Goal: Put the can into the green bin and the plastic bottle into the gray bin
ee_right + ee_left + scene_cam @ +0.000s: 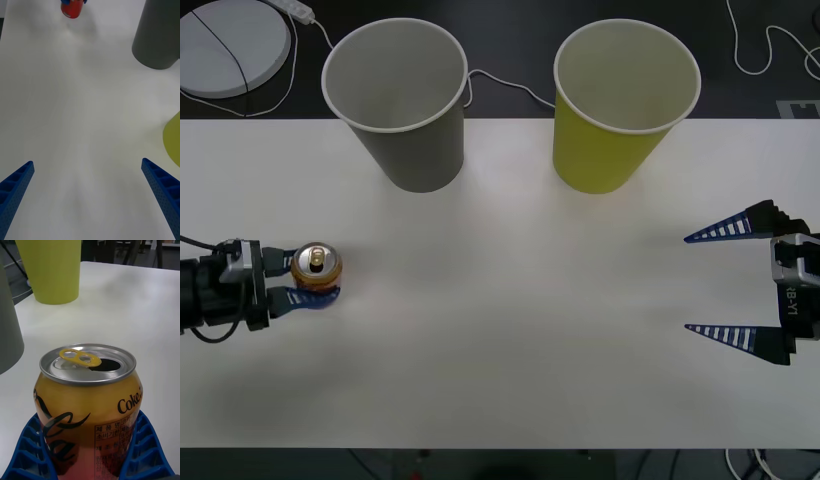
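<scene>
Across the white surface (510, 300), which runs to a dark floor with white cables (510, 85) and a round pale disc (230, 45) at 11 o'clock, two bins stand at the far edge: the gray bin (405, 130) near 11 o'clock and the green bin (620, 130) near 1 o'clock. At 9 o'clock the can (316, 275) stands upright, its long axis vertical, its open mouth and yellow pull-tab (80, 357) facing up. It has an orange-red body with black script and a shiny metal top. The left gripper (305, 278) has its blue fingers (146, 450) clenched on the can's sides. At 3 o'clock the right gripper (720, 285) hovers with fingers spread wide, holding nothing.
</scene>
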